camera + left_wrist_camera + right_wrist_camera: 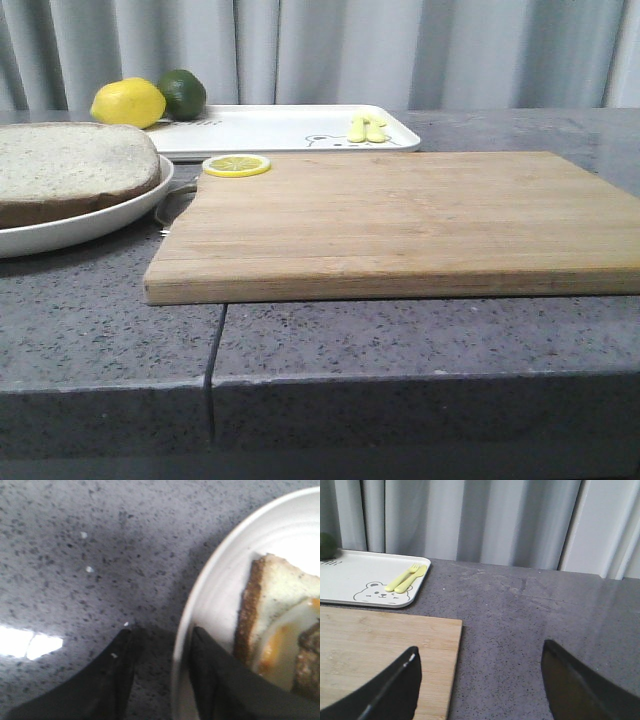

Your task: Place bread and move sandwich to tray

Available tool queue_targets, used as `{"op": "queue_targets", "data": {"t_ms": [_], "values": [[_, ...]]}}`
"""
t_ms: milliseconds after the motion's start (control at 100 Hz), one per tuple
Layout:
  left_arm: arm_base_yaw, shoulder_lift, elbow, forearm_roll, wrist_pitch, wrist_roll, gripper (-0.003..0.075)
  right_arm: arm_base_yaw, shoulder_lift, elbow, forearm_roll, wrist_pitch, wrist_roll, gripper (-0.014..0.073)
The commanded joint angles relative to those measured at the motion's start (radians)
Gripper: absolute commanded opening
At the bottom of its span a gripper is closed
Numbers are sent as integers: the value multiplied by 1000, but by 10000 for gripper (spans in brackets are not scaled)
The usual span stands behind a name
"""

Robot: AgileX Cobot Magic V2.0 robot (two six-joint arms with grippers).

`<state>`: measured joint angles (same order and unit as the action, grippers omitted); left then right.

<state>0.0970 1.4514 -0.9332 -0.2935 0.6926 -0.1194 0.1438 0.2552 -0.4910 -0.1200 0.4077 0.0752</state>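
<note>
A thick square slice of pale, speckled bread with a dark brown crust (70, 165) is lying on top of the stack on a shallow round white plate (95, 225), which is sitting at the left of the grey speckled stone table (420, 340). In the left wrist view the sandwich (280, 625) is showing a toast edge with egg white and an orange smear on that same plate.

The left gripper (160, 665) is hanging low at the plate's edge with its black fingers (112, 680) spread apart: one finger is outside over the stone, the other is lying over the plate's inner side, so the rim is sitting between them, and whether either finger is touching the plate cannot be told.

The right gripper (480, 680) is hovering wide open, holding nothing, over the right end of the rectangular light wooden cutting board (400, 220) and the bare stone beside it, its camera looking level toward the grey curtain (400, 50).

The flat white rectangular tray with a bear print (290, 128) is lying behind the board, carrying a small yellow fork and spoon (366, 128). A yellow lemon (128, 102) and a dark green lime (182, 93) are resting at the tray's left end. A thin yellow lemon slice (236, 165) is lying on the board's far left corner.
</note>
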Motion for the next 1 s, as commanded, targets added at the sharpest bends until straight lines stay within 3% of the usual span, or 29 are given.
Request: {"op": "queue_targets", "data": {"t_ms": [0, 230, 990], "values": [[-1, -14, -18, -24, 8, -8, 138, -5, 9, -26, -15, -88, 4, 511], [-1, -14, -18, -62, 15, -8, -19, -5, 9, -26, -15, -95, 4, 511], [3, -178, -18, -232, 21, -2, -19, -5, 9, -26, -15, -101, 4, 511]]}}
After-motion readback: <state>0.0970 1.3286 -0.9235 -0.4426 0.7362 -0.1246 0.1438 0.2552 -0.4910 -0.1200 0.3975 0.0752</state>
